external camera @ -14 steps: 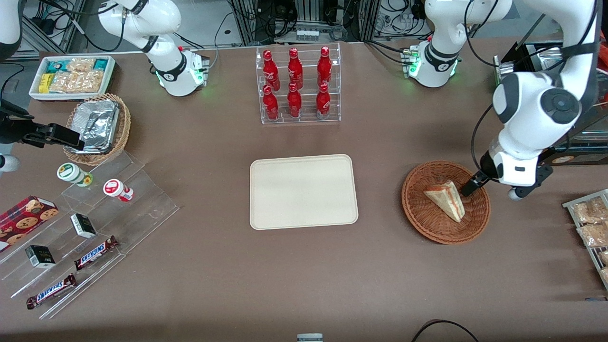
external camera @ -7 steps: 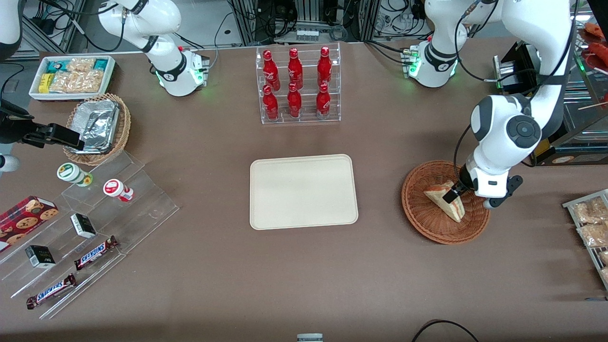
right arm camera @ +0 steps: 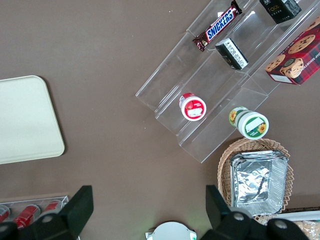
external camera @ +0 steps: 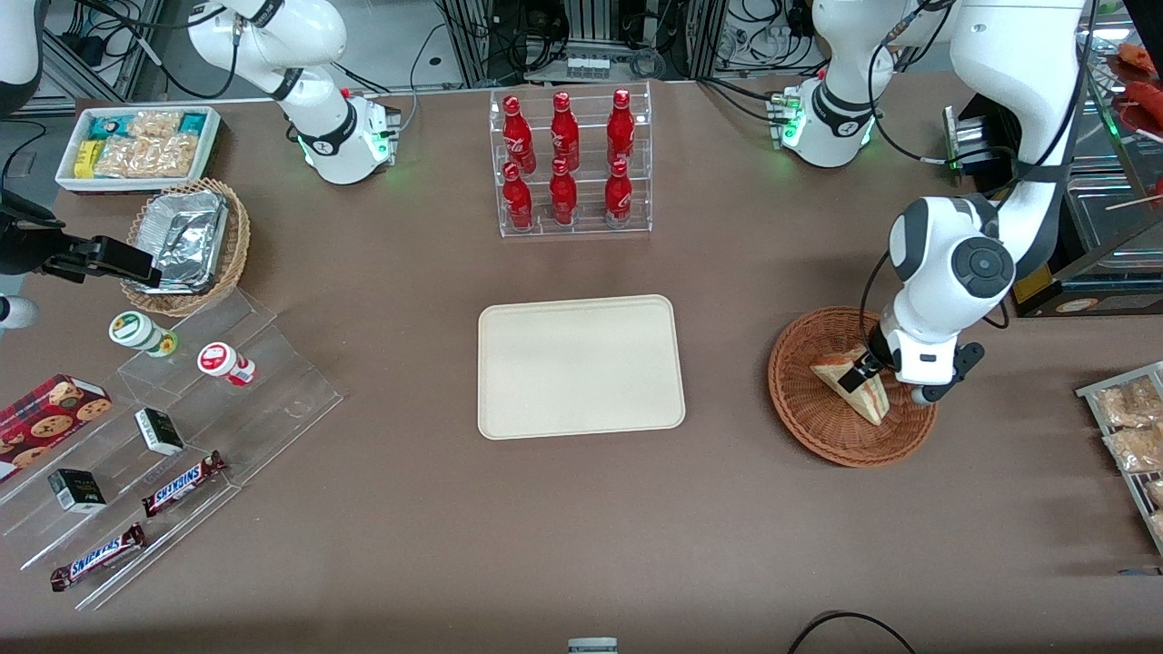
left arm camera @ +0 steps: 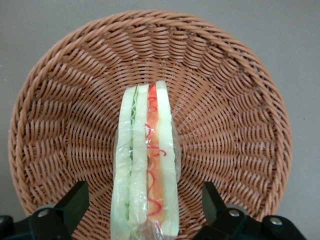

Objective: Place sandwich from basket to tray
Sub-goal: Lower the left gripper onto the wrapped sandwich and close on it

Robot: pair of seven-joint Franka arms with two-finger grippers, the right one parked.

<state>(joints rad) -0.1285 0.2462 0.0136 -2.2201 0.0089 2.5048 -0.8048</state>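
Risk first, nearest the front camera. The round reddish-brown woven wicker basket (external camera: 852, 387) sits loose on the brown table toward the working arm's end; if the fingers drop too far they may press into the weave and drag or tip the basket. The rim rises around the load, so a low sideways carry toward the flat cream-beige rectangular tray (external camera: 581, 366) would likely catch the wedge on the wicker.

The small triangular sandwich wedge of pale bread with red, orange and green filling (left arm camera: 146, 165) stands on edge inside the basket, cut face up, in what looks like a clear film wrap. The wrap is probably slick and the bread soft: a light squeeze may let it slip, a hard one may crush the layers. The wedge narrows toward one end, so an off-centre pinch could let it swivel.

The left arm's two-finger gripper (left arm camera: 145, 212) hangs over the sandwich with its jaws spread wide, one black finger (left arm camera: 74, 202) on each side of the wedge and clear of the bread. It grips nothing yet.

The tray lies well apart from the basket.
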